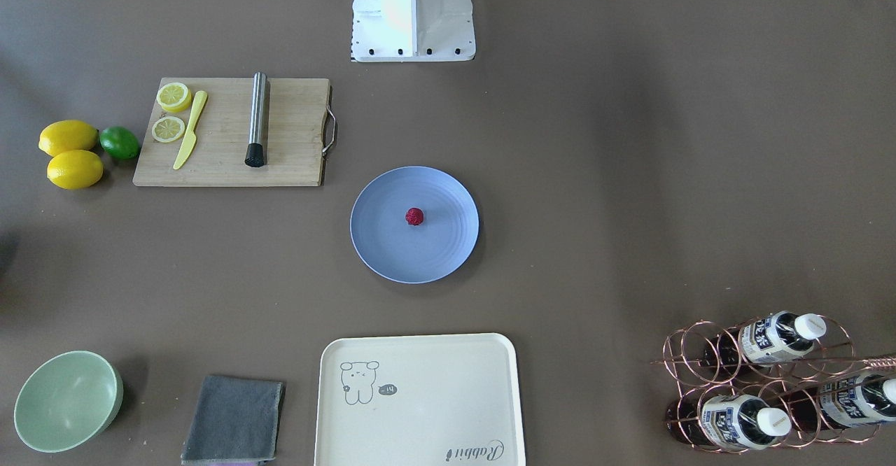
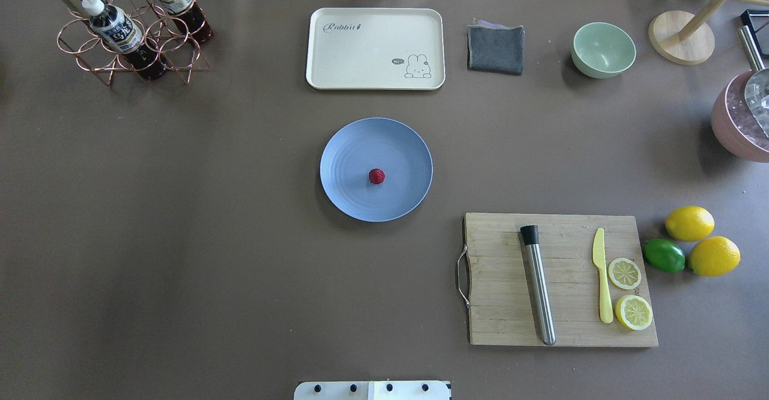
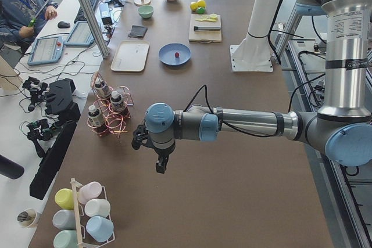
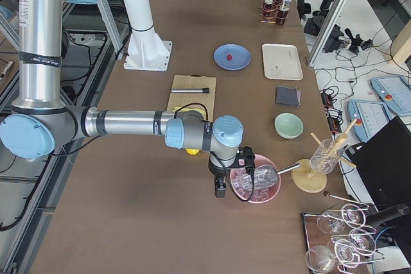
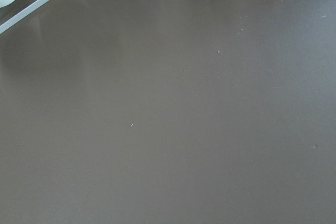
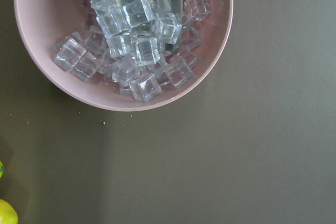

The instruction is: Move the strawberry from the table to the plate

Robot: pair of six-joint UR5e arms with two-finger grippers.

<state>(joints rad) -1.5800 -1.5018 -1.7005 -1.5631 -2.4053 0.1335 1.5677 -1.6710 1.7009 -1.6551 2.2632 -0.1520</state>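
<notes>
- Tiny dark-red bumpy roundish strawberry (image 1: 414,216) is sitting near the middle of the round shallow pale blue-lavender plate (image 1: 392,249) with faint concentric rings; nothing is touching it.
- Plate is lying flat mid-way across the matte brown-grey table (image 1: 595,207).
- Rectangular cream smooth tray (image 2: 375,57) with a rabbit print is lying beside the plate; a folded grey cloth (image 2: 495,48) and a glossy mint-green bowl (image 2: 603,50) are lining up next to it.
- Grained wooden cutting board (image 2: 504,310) is carrying a brushed-steel cylindrical muddler (image 2: 539,286), a yellow plastic knife (image 2: 602,280) and two lemon slices (image 2: 625,272).
- Left gripper (image 3: 159,166) is pointing down over bare table, forearm reaching out level, well apart from the plate; can't tell how its jaws are standing.
- Right gripper (image 4: 219,190) is pointing down just beside a pink round bowl (image 6: 105,100) of clear ice cubes (image 6: 136,51), forearm level; jaw state also can't be told.
</notes>
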